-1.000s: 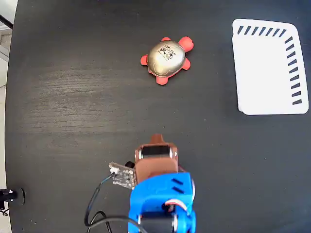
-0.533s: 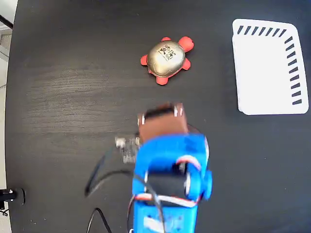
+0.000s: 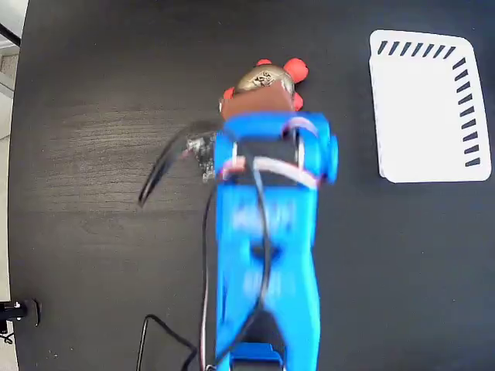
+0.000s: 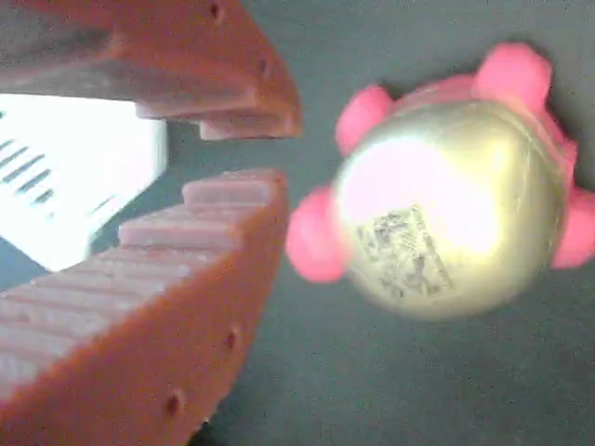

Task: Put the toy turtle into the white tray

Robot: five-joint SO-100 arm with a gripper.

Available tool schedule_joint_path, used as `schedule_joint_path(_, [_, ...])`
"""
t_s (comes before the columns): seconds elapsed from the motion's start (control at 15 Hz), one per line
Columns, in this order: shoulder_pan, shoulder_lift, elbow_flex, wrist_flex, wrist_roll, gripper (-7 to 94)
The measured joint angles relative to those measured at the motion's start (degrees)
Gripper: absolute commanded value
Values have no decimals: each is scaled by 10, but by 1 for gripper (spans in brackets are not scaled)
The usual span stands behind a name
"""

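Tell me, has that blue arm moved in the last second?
Yes. In the fixed view its end effector has travelled up the picture, from well below the toy turtle to right over it.

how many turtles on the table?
1. The toy turtle sits on the black table, partly under the arm in the fixed view, left of the white tray. Nothing else looks hidden.
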Motion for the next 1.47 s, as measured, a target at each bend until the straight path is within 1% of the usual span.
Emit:
schedule_joint_path(0.13, [9, -63, -60, 15, -30, 27])
schedule_joint_path(0.27, [18, -104, -102, 19, -63, 41])
schedule_joint_path(0.4, [20, -135, -130, 34, -89, 50])
schedule_joint_path(0.67, [22, -207, -156, 31, -148, 51])
schedule_joint_path(0.73, [22, -221, -163, 33, -159, 56])
schedule_joint_path(0.93, [18, -256, -185, 35, -186, 56])
schedule_joint_path(1.47, [26, -363, -288, 35, -200, 56])
